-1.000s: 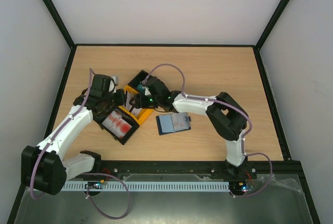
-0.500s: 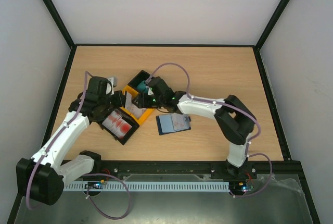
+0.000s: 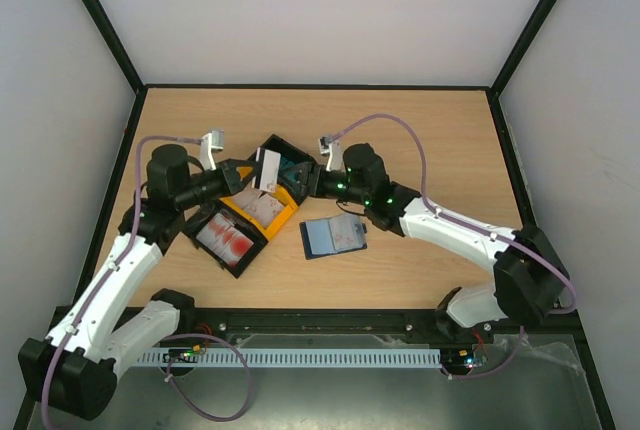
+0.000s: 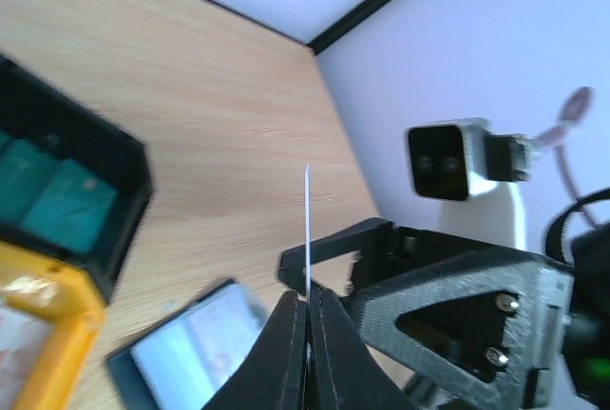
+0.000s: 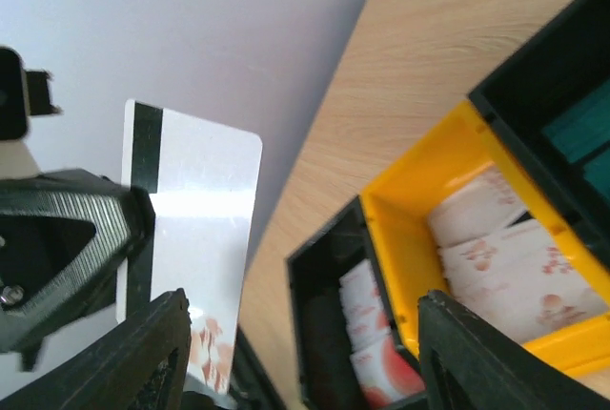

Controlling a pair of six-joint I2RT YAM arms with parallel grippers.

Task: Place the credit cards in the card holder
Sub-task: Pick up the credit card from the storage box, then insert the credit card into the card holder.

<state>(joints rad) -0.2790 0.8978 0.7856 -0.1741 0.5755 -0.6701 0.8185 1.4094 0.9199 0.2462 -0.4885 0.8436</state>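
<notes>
My left gripper [image 3: 248, 174] is shut on a white credit card [image 3: 266, 168] with a black stripe, held upright above the tray. In the left wrist view the card [image 4: 307, 224] shows edge-on, rising from the closed fingers [image 4: 286, 338]. My right gripper [image 3: 302, 180] faces it from the right, open and empty; in its wrist view the card [image 5: 191, 229] stands just beyond the tip of its left finger. The navy card holder [image 3: 333, 236] lies open on the table below the right gripper, grey lining up, and shows again as the card holder [image 4: 186, 353].
A black-and-yellow three-compartment tray [image 3: 282, 220] lies under both grippers. It holds teal cards [image 4: 57, 205], white red-marked cards [image 5: 500, 243] in the yellow middle part, and more red-marked cards [image 3: 225, 238] at the near end. Black frame rails edge the table.
The left gripper has risen from the tray with the white card and turned it toward the right gripper. The right arm has pulled back to the right and its jaws stand wider.
</notes>
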